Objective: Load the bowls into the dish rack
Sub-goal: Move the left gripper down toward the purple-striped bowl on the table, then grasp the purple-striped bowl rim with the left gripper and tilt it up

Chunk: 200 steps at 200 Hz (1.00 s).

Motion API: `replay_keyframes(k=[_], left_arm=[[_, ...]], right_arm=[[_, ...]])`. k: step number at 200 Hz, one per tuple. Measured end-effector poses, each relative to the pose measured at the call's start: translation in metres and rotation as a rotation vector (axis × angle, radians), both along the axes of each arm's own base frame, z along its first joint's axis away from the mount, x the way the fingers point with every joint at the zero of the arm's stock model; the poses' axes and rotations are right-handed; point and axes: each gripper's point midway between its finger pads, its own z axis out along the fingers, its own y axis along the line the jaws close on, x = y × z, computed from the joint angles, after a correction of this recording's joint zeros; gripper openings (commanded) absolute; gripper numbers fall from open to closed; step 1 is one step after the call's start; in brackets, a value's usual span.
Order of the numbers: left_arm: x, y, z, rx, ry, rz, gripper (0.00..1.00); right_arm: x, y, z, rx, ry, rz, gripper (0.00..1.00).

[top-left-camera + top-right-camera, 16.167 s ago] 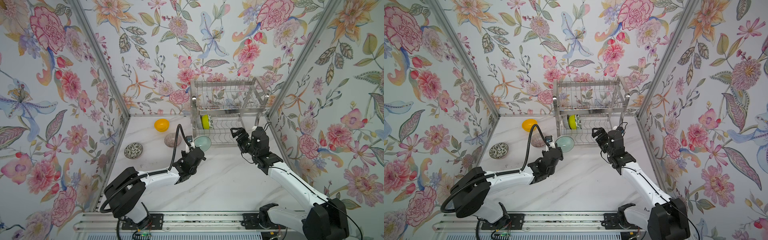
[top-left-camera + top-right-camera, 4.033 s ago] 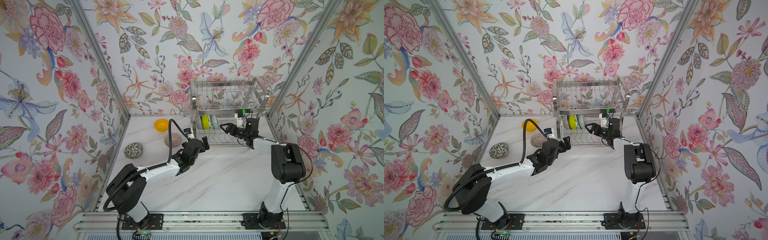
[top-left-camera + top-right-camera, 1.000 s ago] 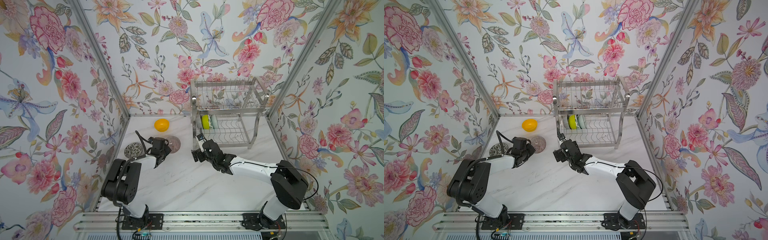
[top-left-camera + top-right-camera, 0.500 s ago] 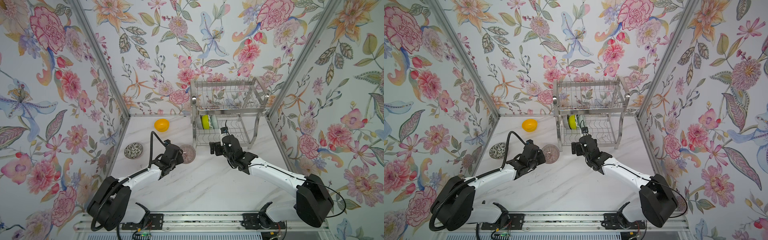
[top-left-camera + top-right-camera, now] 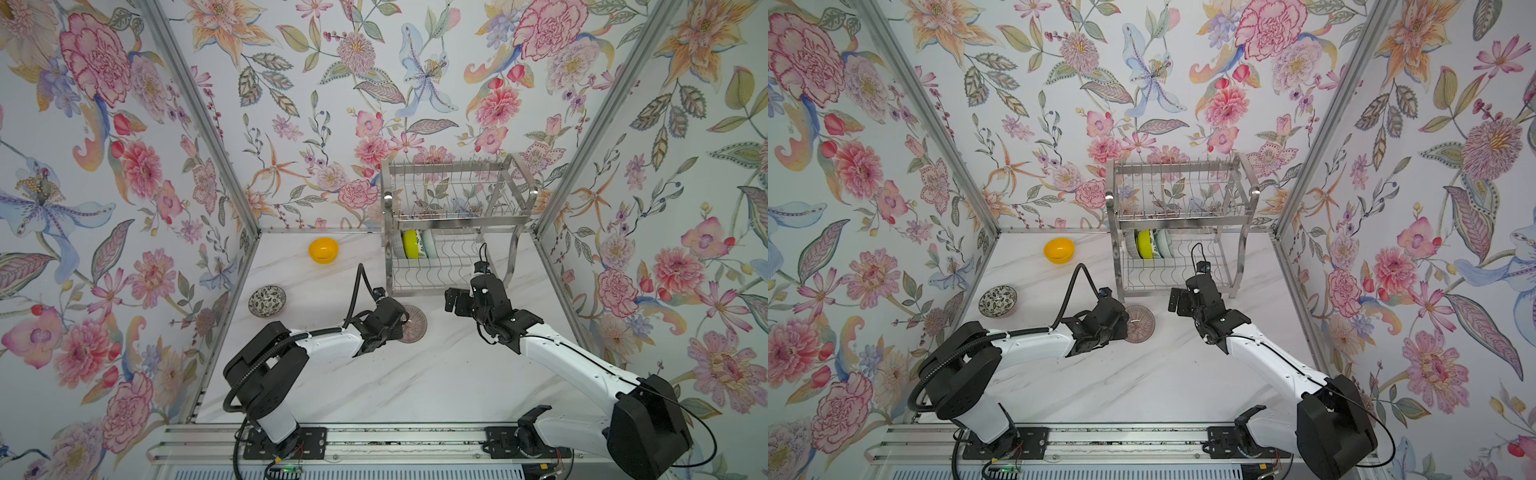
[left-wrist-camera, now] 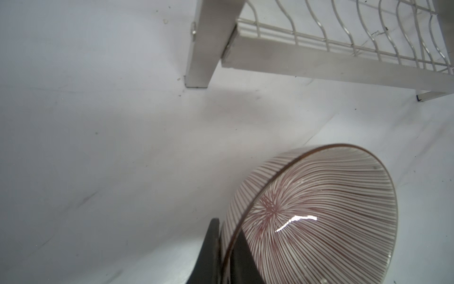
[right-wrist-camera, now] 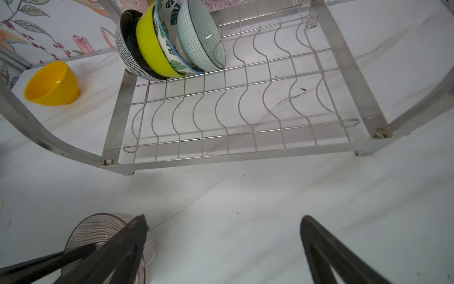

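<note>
Left wrist view: the striped bowl (image 6: 319, 216), a round, glossy vessel lined inside and out with fine reddish-brown strokes radiating from its centre, is gripped at the rim by the left jaws, which are closed with one finger inside the wall and one outside. It is held steeply tilted, mouth turned toward this camera, just in front of the front-left leg of the dish rack (image 6: 319, 61). Whether its lower edge touches the white, marble-veined tabletop (image 6: 98, 147) cannot be told.

Right wrist view: the right jaws are spread wide and empty, with two dark tapered fingers (image 7: 321, 248) poised over the tabletop before the rack. The lower tier is formed of flat steel bars and thin wavy wires. At its left end four bowls are stood on edge and nested, mouths directed along the rack's length toward its right end: a black-and-white dotted bowl (image 7: 122, 49), a lime-green bowl (image 7: 149, 51), a leaf-print bowl (image 7: 167, 46) and a pale green gridded bowl (image 7: 196, 34).

In both top views a smooth orange-yellow bowl (image 5: 323, 250) and a dark patterned bowl (image 5: 267, 301) are seen upright on the tabletop, left of the rack.
</note>
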Motion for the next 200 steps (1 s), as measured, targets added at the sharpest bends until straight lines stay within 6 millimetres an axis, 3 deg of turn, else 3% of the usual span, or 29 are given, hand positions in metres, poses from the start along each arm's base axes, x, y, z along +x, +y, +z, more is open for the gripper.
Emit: replay_keyframes(k=[53, 95, 139, 200], left_arm=[[0.008, -0.033, 0.002, -0.011, -0.010, -0.043, 0.04], [0.009, -0.037, -0.001, -0.007, -0.005, -0.048, 0.17], [0.013, -0.042, 0.007, -0.024, -0.021, -0.049, 0.23], [0.014, -0.043, 0.008, -0.013, -0.029, -0.063, 0.43]], right_arm=[[-0.008, -0.013, -0.009, 0.049, 0.053, -0.033, 0.99], [-0.009, -0.013, -0.016, 0.087, 0.094, -0.047, 0.98], [-0.015, -0.008, -0.042, 0.090, 0.192, -0.037, 0.98], [-0.021, 0.003, -0.060, 0.129, 0.274, -0.011, 0.87]])
